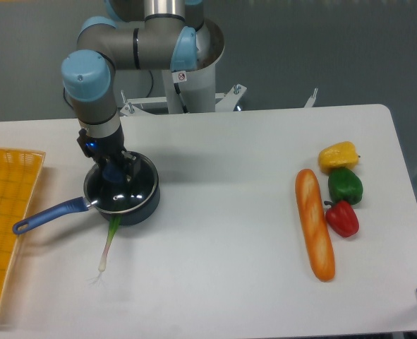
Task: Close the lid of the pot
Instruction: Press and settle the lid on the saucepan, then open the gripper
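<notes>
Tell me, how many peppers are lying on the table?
3, clustered near the table's right edge: a yellow pepper farthest back, a green pepper just in front of it, and a red pepper nearest the camera, beside the bread loaf. None looks hidden.

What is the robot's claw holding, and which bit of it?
The gripper is closed around the blue knob in the middle of the glass lid, which sits over the pot.
</notes>
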You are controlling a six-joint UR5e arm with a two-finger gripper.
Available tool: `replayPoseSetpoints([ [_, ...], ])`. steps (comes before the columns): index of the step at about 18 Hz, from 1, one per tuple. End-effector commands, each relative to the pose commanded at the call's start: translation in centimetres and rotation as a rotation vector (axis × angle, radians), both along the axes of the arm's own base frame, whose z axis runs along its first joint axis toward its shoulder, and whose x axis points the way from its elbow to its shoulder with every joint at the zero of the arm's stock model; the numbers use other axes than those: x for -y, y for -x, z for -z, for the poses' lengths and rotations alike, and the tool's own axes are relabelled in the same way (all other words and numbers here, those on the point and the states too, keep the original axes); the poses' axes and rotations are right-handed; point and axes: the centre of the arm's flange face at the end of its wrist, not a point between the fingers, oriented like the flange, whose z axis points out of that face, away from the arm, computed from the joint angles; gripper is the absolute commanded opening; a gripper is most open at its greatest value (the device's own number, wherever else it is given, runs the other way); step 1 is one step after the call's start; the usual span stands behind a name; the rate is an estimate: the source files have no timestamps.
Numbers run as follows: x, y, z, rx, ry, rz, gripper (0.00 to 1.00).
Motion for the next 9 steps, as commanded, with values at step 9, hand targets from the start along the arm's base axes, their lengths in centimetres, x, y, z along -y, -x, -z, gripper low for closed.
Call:
replayPoseSetpoints([
  [9, -0.09, -0.03, 0.41, 0.003, 0.009, 0.001, 0.54],
])
